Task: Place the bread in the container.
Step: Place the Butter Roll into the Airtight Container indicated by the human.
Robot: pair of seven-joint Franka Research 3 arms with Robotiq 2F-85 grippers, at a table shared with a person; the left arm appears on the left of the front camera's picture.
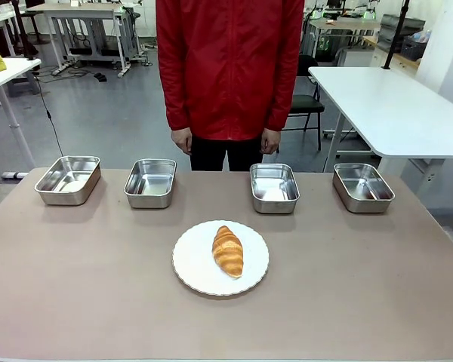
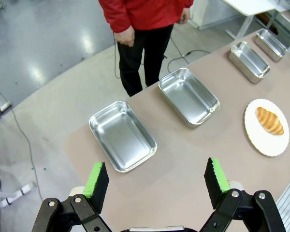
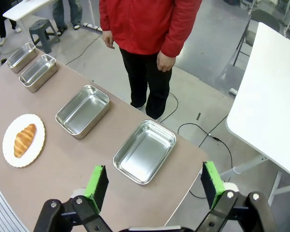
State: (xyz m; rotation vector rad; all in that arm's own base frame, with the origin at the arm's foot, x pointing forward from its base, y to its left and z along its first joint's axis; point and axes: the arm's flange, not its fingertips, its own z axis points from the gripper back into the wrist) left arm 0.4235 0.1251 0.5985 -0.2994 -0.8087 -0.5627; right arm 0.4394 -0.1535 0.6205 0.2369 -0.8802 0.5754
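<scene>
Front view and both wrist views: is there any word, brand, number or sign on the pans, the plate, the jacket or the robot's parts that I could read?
No text to quote: nothing readable in any view.
The steel pans, white plate and table bear no labels.
The person's red jacket shows no logo or print.
The left tool and right tool carry no legible markings.
</scene>
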